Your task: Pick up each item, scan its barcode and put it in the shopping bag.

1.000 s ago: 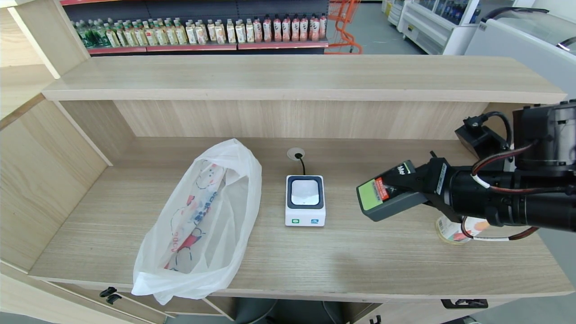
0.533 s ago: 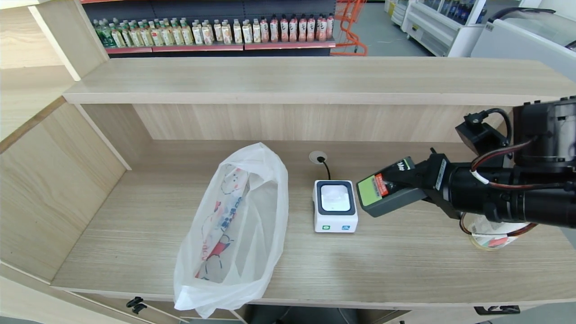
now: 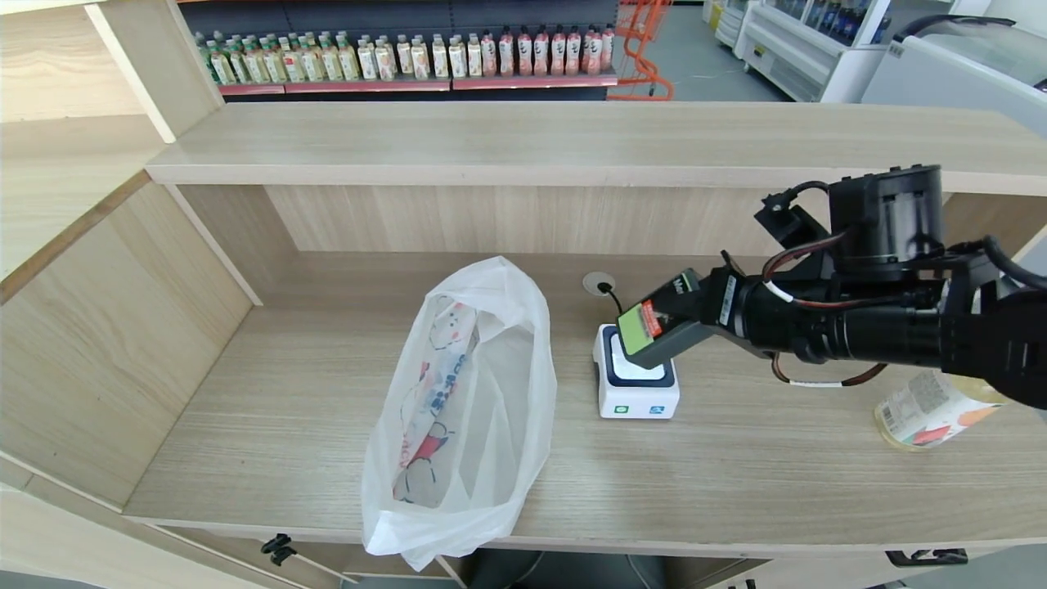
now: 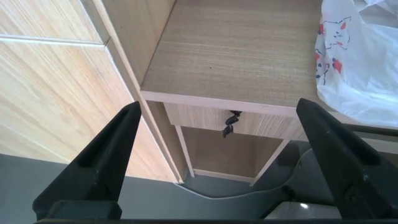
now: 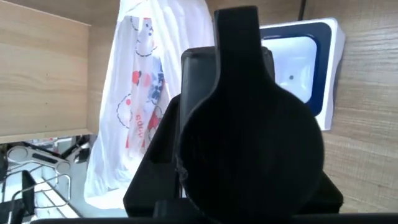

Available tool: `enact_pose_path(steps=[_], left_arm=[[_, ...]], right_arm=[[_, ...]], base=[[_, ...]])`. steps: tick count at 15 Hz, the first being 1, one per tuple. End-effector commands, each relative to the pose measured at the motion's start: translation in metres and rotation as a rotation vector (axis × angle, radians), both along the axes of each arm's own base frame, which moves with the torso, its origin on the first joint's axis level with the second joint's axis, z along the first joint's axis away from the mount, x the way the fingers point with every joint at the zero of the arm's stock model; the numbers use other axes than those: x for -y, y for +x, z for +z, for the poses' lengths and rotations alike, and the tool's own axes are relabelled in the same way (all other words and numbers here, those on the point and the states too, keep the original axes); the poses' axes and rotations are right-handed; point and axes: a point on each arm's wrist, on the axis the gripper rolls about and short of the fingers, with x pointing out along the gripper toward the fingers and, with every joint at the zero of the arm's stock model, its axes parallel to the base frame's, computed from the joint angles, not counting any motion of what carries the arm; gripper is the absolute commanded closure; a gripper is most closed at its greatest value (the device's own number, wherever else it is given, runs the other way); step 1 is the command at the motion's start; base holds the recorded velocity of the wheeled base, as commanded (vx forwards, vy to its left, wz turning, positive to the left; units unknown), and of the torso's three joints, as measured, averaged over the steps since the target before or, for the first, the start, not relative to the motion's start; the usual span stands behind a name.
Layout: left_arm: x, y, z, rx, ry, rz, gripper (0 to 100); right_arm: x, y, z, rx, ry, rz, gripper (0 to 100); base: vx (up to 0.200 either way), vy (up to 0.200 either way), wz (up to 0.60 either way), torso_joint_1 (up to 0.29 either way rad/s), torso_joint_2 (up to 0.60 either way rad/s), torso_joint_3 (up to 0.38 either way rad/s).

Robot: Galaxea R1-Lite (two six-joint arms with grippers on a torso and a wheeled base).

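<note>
My right gripper [image 3: 691, 315] is shut on a dark box [image 3: 654, 334] with a green and red end. It holds the box just above the white scanner [image 3: 639, 399], whose blue-framed window [image 5: 303, 55] shows past the box in the right wrist view. The white plastic shopping bag [image 3: 478, 409] lies on the counter to the left of the scanner, with a red and blue cartoon print on it. My left gripper [image 4: 219, 112] hangs open off the counter's front left corner, the bag's edge [image 4: 360, 56] beside it.
A cup with a printed label [image 3: 928, 409] stands on the counter at the far right, partly behind my right arm. The scanner's cable runs into a hole [image 3: 599, 284] behind it. A raised shelf [image 3: 572, 139] and side walls enclose the counter [image 3: 736, 474].
The head camera has swung, shifting the whole picture to the right. My right gripper has carried the box leftwards from beside the scanner to above it.
</note>
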Motion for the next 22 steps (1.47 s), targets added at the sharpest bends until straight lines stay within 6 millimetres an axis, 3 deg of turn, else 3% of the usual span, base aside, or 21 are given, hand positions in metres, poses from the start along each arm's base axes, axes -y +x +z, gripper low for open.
enact_pose_path(steps=[1, 6, 10, 15, 18, 20, 22], left_arm=[[0.000, 0.000, 0.000, 0.000, 0.000, 0.001, 0], [0.000, 0.000, 0.000, 0.000, 0.000, 0.001, 0], [0.000, 0.000, 0.000, 0.000, 0.000, 0.002, 0], [0.000, 0.000, 0.000, 0.000, 0.000, 0.001, 0], [0.000, 0.000, 0.000, 0.000, 0.000, 0.001, 0], [0.000, 0.000, 0.000, 0.000, 0.000, 0.002, 0], [0.000, 0.000, 0.000, 0.000, 0.000, 0.001, 0]], right_arm=[[-0.006, 0.014, -0.016, -0.040, -0.024, 0.003, 100], [-0.011, 0.031, -0.040, -0.055, -0.104, 0.028, 100], [-0.020, 0.052, -0.057, 0.038, -0.158, 0.069, 100], [-0.023, 0.056, -0.058, 0.058, -0.174, 0.082, 100], [-0.017, 0.044, -0.030, 0.111, -0.121, 0.075, 100], [-0.006, 0.018, 0.004, 0.132, 0.001, 0.094, 100], [0.009, -0.013, 0.023, 0.166, 0.024, 0.093, 100]], base=[[0.000, 0.000, 0.00, 0.000, 0.00, 0.000], [0.000, 0.000, 0.00, 0.000, 0.00, 0.000], [0.000, 0.000, 0.00, 0.000, 0.00, 0.000], [0.000, 0.000, 0.00, 0.000, 0.00, 0.000], [0.000, 0.000, 0.00, 0.000, 0.00, 0.000], [0.000, 0.000, 0.00, 0.000, 0.00, 0.000], [0.000, 0.000, 0.00, 0.000, 0.00, 0.000]])
